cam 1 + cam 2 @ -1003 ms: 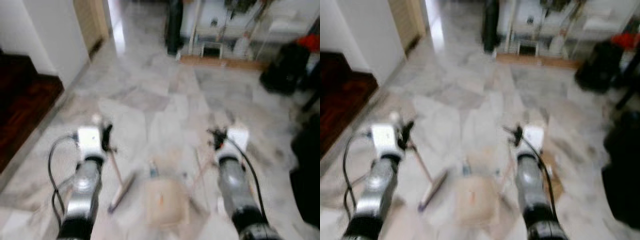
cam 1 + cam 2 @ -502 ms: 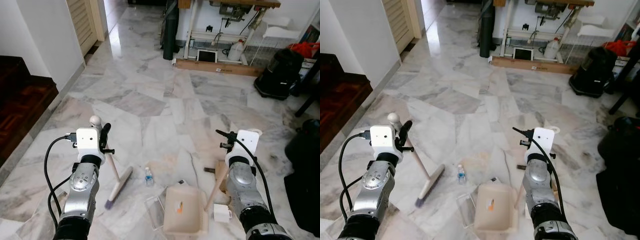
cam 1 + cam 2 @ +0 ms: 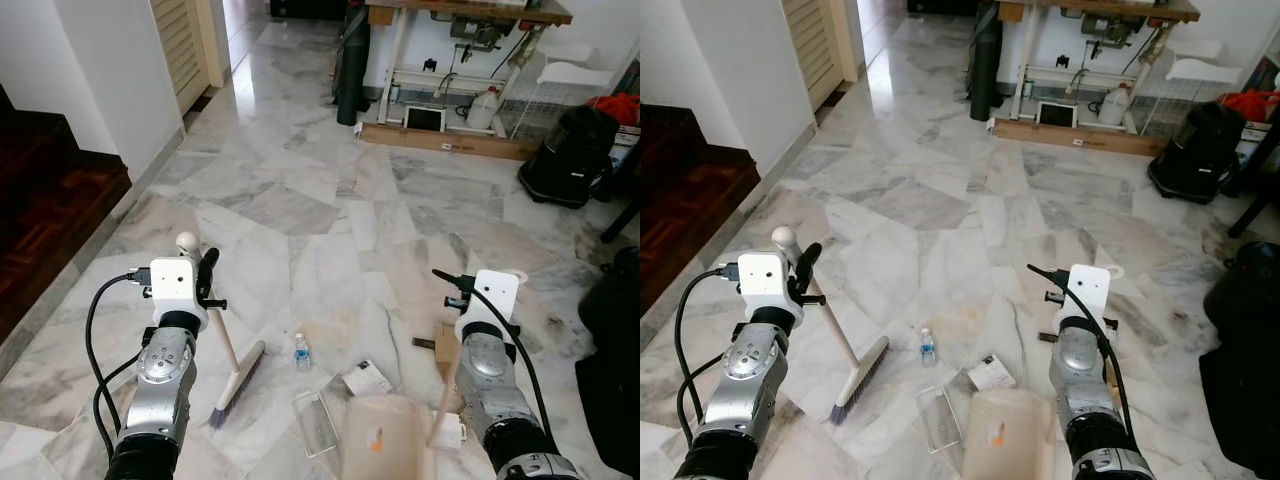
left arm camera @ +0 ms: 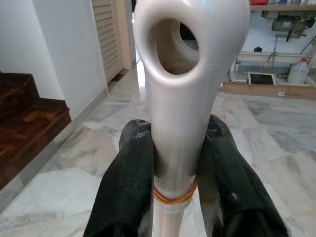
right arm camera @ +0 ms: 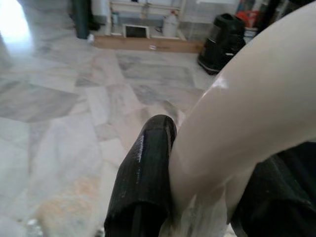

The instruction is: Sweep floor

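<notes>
Broom (image 3: 238, 372) is clamped in the left gripper (image 4: 175, 163), both black fingers tight on the cream handle just under its hanging loop, and the brush head sits on the marble floor (image 3: 300, 210) at about 7 o'clock in the head view. Right gripper (image 5: 197, 163) is closed around the cream handle of the dustpan (image 3: 385, 450), whose pan lies flat on the floor at about 6 o'clock, mouth facing the litter, I think, though the bottom edge crops it.

Stuff to collect sits just ahead of the pan: a tiny bottle (image 3: 300, 351) between brush and pan, a printed paper scrap (image 3: 367, 378) near the pan's far edge, a clear plastic piece (image 3: 318, 424) beside its left side, and cardboard bits (image 3: 441, 347) near the right arm.

My take on doing this stroke well: keep the pan lip pressed flat so nothing slides under, drag the bristles low from the bottle toward the pan in one short pull, no flicking. That bottle looks like it'll roll, so go slow. The clear plastic is light and may skate sideways.
</notes>
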Motion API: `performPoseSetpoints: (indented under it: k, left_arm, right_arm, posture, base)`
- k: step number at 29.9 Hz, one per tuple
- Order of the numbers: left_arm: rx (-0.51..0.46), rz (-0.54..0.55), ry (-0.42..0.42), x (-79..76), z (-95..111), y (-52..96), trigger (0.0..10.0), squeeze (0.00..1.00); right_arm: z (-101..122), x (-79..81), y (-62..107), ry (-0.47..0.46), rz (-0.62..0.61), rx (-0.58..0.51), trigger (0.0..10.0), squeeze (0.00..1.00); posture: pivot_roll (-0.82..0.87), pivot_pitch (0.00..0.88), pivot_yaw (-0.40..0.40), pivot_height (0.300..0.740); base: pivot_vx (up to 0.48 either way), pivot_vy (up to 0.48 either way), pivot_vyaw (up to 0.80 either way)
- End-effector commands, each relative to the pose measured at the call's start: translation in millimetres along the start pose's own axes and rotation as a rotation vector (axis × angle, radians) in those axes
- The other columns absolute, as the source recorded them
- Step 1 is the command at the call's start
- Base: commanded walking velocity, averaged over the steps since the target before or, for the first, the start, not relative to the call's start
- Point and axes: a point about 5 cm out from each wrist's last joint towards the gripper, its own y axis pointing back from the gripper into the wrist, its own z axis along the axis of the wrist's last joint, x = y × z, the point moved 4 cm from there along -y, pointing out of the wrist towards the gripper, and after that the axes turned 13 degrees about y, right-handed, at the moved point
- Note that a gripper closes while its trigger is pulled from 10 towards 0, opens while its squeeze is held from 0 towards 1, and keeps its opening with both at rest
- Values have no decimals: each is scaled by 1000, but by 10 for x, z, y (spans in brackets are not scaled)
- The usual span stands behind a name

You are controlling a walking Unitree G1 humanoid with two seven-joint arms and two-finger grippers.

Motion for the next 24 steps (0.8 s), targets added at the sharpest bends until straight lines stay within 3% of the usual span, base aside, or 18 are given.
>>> performPoseSetpoints:
  k: [1, 11, 17, 24]
  left_arm:
    - [-13, -7, -13, -9, 35, -13, 10000, 0]
    - [48, -31, 3, -42, -77, 4, 10000, 0]
    - [81, -33, 61, -73, -139, -4, 10000, 0]
    - [91, -34, 85, -76, -155, -16, 10000, 0]
  right_arm:
    - [-37, -57, -16, 20, -19, 20, 10000, 0]
    - [-90, -11, -19, 37, -3, 53, 10000, 0]
    - [-169, 48, -4, 23, 19, 87, 10000, 0]
    - [-77, 128, -35, 7, 64, 49, 10000, 0]
  posture:
    - [-16, 85, -36, 740]
    - [-11, 90, -43, 740]
    - [-3, 85, -47, 740]
    - [3, 80, -48, 740]
  base:
    - [0, 0, 0]
    - [0, 0, 0]
    - [0, 0, 0]
    - [0, 0, 0]
